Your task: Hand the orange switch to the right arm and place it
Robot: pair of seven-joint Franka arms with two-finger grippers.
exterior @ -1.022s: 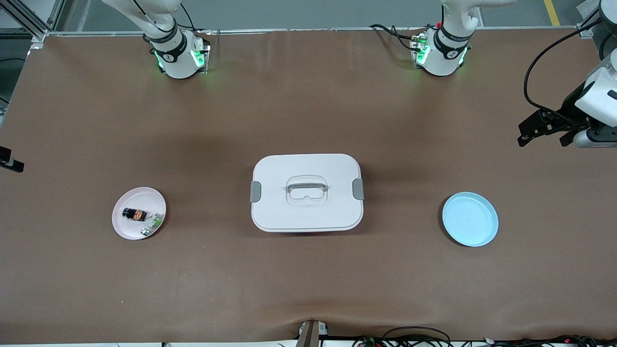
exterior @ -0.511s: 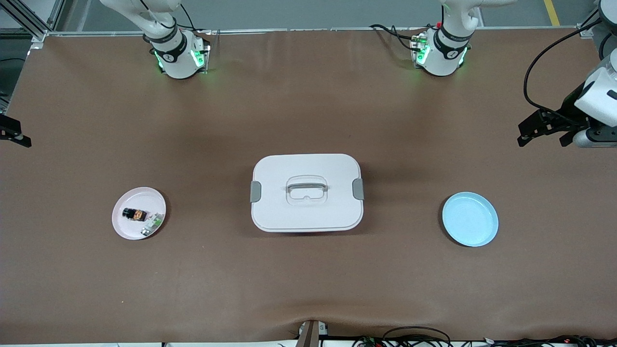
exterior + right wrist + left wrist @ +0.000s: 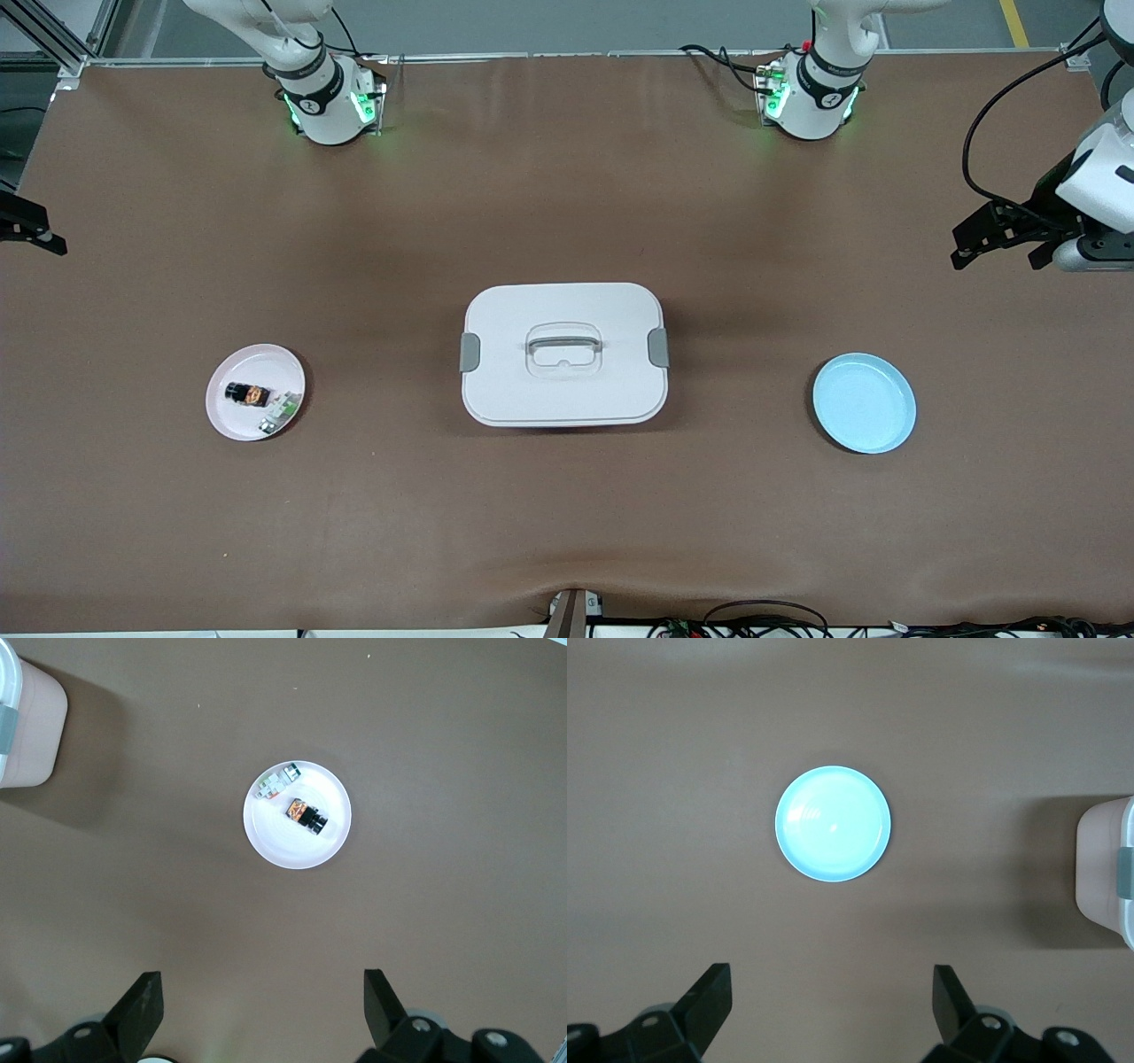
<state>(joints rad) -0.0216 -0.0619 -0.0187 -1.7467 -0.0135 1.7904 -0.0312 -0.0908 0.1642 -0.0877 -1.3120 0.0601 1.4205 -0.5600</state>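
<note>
The blue plate (image 3: 864, 402) and the pink plate (image 3: 255, 392) lie nearest the camera, at opposite ends of the table. On the pink plate the switch (image 3: 247, 393) lies flat, its long axis along the table's length, orange patch toward the box (image 3: 563, 354), with a white-and-green part (image 3: 279, 412) just beside it. Higher, the left gripper (image 3: 1001, 241) hangs over the left arm's end, fingers apart and empty. The right gripper (image 3: 27, 232) hangs at the other end, also spread and empty.
</note>
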